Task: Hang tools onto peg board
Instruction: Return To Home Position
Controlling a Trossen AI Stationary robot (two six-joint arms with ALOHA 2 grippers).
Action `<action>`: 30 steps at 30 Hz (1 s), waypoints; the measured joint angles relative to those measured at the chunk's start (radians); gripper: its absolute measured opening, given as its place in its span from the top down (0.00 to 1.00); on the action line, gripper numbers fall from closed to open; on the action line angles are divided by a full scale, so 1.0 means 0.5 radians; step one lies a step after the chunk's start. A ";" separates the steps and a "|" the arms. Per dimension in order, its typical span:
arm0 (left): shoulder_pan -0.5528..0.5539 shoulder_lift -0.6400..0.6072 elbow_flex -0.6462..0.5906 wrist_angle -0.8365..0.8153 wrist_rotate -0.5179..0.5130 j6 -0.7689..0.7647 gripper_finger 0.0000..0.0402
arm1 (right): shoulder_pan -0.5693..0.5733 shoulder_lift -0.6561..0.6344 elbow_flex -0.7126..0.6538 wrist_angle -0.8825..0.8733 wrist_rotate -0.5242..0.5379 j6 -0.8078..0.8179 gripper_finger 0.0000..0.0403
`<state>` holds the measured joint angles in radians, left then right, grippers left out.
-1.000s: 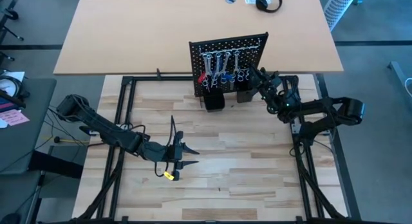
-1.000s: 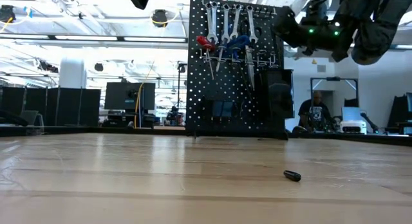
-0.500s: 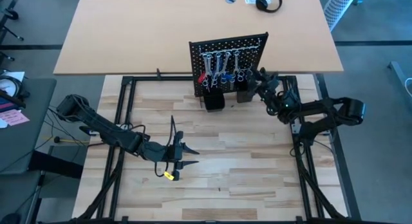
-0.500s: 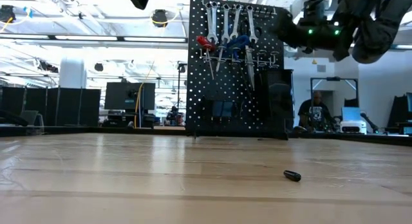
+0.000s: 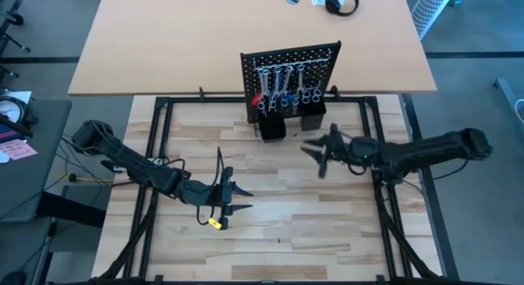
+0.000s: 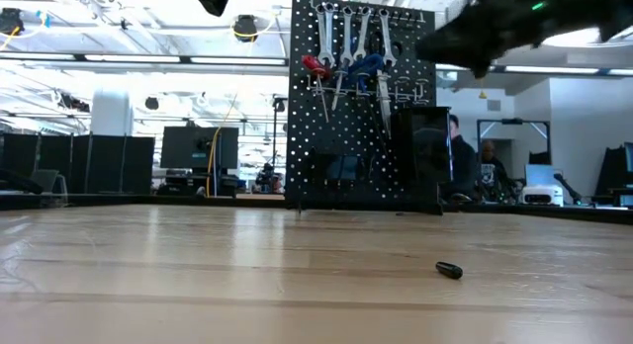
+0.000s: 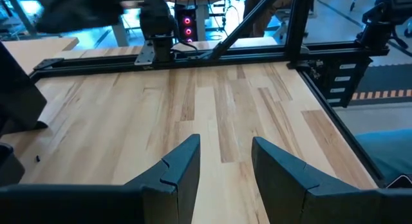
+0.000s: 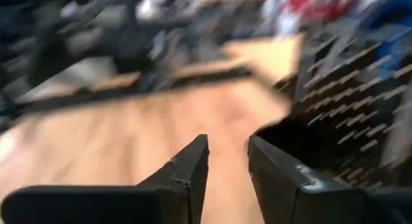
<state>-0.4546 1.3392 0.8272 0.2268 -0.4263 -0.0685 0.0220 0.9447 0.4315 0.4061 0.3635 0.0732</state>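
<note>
Jaws spread and empty, the left gripper (image 5: 240,198) hangs over the table (image 5: 278,244) near its middle. On the peg board (image 5: 291,57), upright at the far edge, hang the tools (image 5: 281,79). Nearer it and likewise spread, the right gripper (image 5: 314,157) now sits before the board; a second ago it hovered at the right cup (image 5: 312,119).

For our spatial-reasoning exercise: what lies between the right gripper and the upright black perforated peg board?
In the high view, the right black cup and a strip of bare light-wood tabletop separate the right gripper, jaws open, from the upright black perforated peg board.
</note>
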 joint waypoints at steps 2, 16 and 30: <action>0.000 0.000 0.000 0.002 0.000 -0.013 0.67 | 0.122 -0.119 0.058 -0.376 -0.069 0.133 0.71; 0.130 -0.341 -0.002 0.309 -0.074 -0.107 0.71 | 0.761 -0.815 0.303 -1.008 -0.132 0.262 0.73; 0.331 -1.436 -0.155 -0.789 -0.048 -0.021 0.98 | 0.646 -1.657 0.020 -1.279 -0.064 0.243 0.85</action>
<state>-0.2893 0.6212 0.7498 -0.1676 -0.4505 -0.0792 0.3449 0.1160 0.4416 -0.2334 0.3317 0.1947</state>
